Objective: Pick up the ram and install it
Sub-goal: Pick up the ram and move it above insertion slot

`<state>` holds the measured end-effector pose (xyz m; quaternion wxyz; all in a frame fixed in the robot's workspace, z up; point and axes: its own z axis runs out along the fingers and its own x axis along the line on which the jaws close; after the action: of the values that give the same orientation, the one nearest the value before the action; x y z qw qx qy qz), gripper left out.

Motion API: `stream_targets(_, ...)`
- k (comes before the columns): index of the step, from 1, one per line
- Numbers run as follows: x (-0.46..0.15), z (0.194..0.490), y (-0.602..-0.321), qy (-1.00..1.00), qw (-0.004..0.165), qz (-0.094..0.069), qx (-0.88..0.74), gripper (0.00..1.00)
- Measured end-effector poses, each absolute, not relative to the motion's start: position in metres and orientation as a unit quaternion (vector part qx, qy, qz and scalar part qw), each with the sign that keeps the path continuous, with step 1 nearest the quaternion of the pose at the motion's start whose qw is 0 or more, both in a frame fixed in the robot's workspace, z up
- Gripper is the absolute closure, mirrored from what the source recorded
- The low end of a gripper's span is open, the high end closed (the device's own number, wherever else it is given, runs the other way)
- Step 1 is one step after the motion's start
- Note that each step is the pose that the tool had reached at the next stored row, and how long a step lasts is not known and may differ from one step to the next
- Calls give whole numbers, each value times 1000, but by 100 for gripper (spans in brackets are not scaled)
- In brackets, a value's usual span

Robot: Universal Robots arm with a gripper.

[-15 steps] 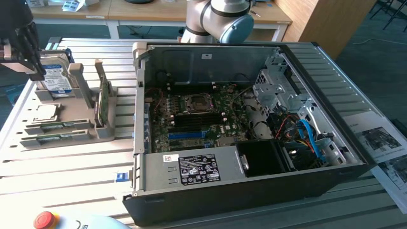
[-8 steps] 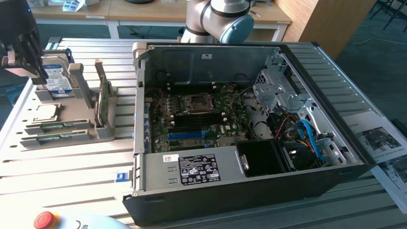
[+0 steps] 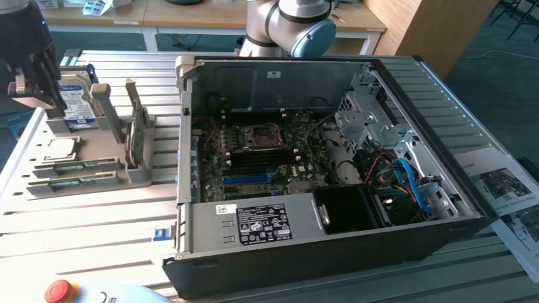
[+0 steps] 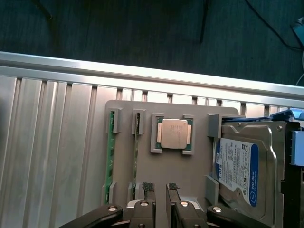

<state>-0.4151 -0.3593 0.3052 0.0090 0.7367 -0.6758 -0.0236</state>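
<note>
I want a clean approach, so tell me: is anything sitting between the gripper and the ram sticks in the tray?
Nothing visible does. The open gripper hangs above the grey tray, and the ram sticks stand uncovered in their slots, beside the processor, which does not overlap them.
</note>
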Motion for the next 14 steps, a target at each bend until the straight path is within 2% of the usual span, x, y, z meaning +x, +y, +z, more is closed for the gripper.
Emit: stream_targets(14,-415,298,-359,-676,9,-24,737,76)
